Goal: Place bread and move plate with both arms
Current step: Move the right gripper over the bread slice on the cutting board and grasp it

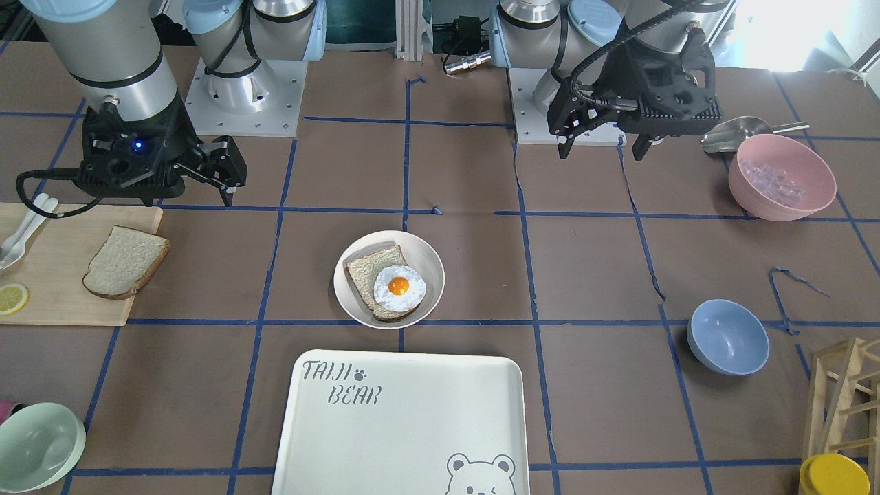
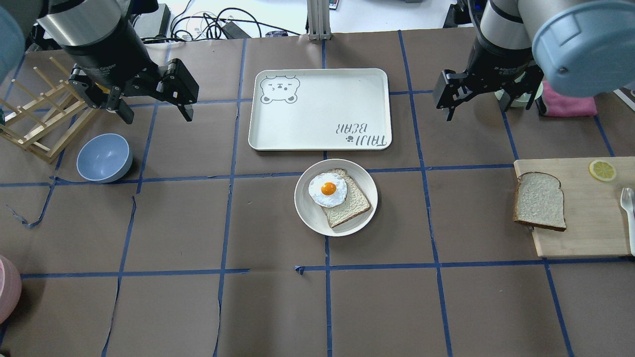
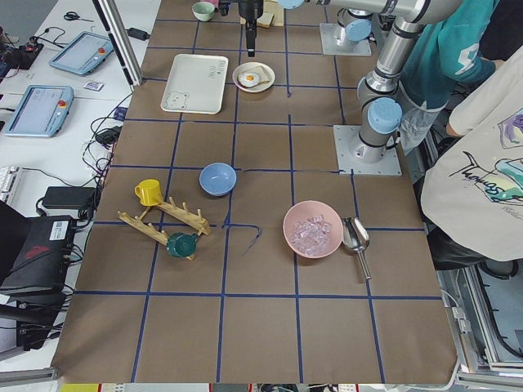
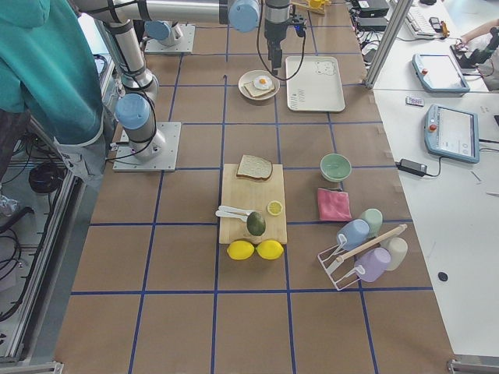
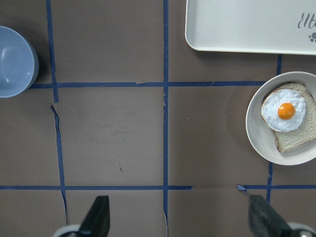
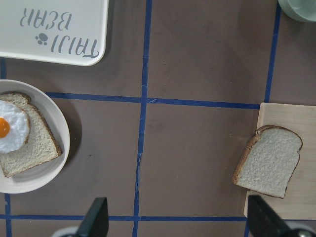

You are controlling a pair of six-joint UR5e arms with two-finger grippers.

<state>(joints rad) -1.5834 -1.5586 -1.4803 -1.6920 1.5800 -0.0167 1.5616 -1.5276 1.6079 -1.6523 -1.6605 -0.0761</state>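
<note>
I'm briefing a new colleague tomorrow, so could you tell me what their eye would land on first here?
Probably the fried egg, bright on a bread slice in the plate at the centre of the table, beside the bear-printed tray. Then the plain bread at the edge of the wooden board on the robot's right, and the left gripper and right gripper, both open above the table.

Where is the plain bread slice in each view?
Front-facing: bread at left, overhanging the cutting board.
Overhead: bread at right.
Exterior left: cannot make it out.
Exterior right: bread near centre.
Left wrist: not in it.
Right wrist: bread lower right.
Landmark: the cutting board under it.
</note>
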